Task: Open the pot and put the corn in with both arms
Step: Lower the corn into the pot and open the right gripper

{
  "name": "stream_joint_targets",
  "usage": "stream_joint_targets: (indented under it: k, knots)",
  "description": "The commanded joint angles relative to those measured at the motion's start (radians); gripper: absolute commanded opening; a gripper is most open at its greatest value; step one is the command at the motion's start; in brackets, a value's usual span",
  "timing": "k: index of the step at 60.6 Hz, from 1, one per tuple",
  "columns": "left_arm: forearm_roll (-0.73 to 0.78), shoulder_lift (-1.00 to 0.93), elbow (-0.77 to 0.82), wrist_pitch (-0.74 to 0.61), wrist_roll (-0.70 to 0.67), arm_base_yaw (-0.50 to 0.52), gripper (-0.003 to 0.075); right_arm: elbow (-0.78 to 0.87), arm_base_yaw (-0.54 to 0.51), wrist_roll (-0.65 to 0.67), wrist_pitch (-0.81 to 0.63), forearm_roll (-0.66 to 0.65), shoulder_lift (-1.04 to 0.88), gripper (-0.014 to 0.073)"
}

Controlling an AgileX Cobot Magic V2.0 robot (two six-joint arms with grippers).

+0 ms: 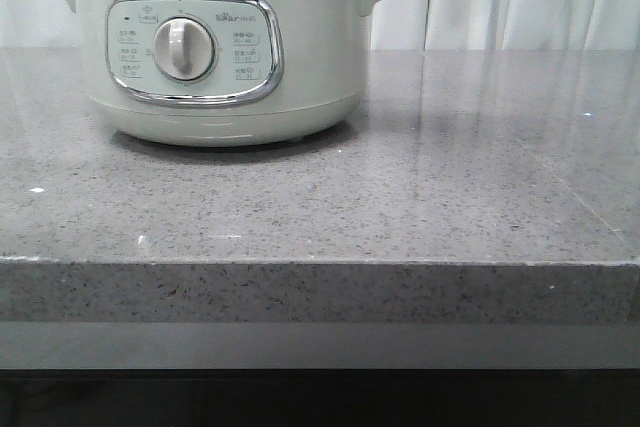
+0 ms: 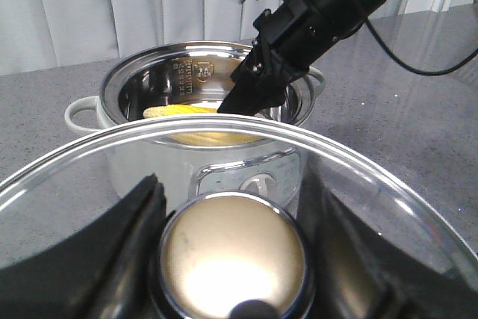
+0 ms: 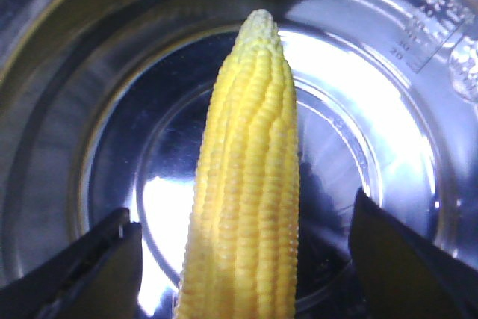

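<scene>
I see the pot (image 1: 220, 47) standing on the grey speckled counter (image 1: 400, 207), left of centre and toward the far edge, its control panel (image 1: 193, 48) facing the near side. The pot is uncovered.

In the left wrist view, the left gripper (image 2: 231, 259) is clenched on the round metal knob (image 2: 233, 255) of the glass lid (image 2: 89, 184), one dark finger on each side of the knob. The lid is held clear of the pot, on its near side.

The right gripper (image 2: 250, 98) reaches down into the pot from the right. In the right wrist view, its fingers (image 3: 89, 270) stand spread apart, well clear of both sides of the corn (image 3: 246, 192), so it is released. The corn lies inside the steel inner bowl (image 3: 75, 110), pale tip pointing away from the gripper.
</scene>
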Motion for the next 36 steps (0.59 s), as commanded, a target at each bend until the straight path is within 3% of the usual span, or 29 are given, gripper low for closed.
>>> stream_joint_targets:
  k: [1, 10, 17, 36]
  knots:
    - [-0.012, -0.002, -0.04, -0.149, -0.003, 0.001, 0.0209, -0.058, -0.011, 0.037, 0.013, 0.006, -0.128, 0.0582]
    - [-0.012, -0.002, -0.04, -0.149, -0.003, 0.001, 0.0209, -0.055, -0.025, 0.137, 0.112, -0.083, -0.241, 0.0582]
    - [-0.012, -0.002, -0.04, -0.149, -0.003, 0.001, 0.0209, 0.006, -0.027, 0.153, 0.1, -0.098, -0.348, 0.0582]
    - [-0.012, -0.002, -0.04, -0.149, -0.003, -0.002, 0.0209, 0.549, -0.02, 0.153, -0.233, -0.074, -0.762, 0.0582]
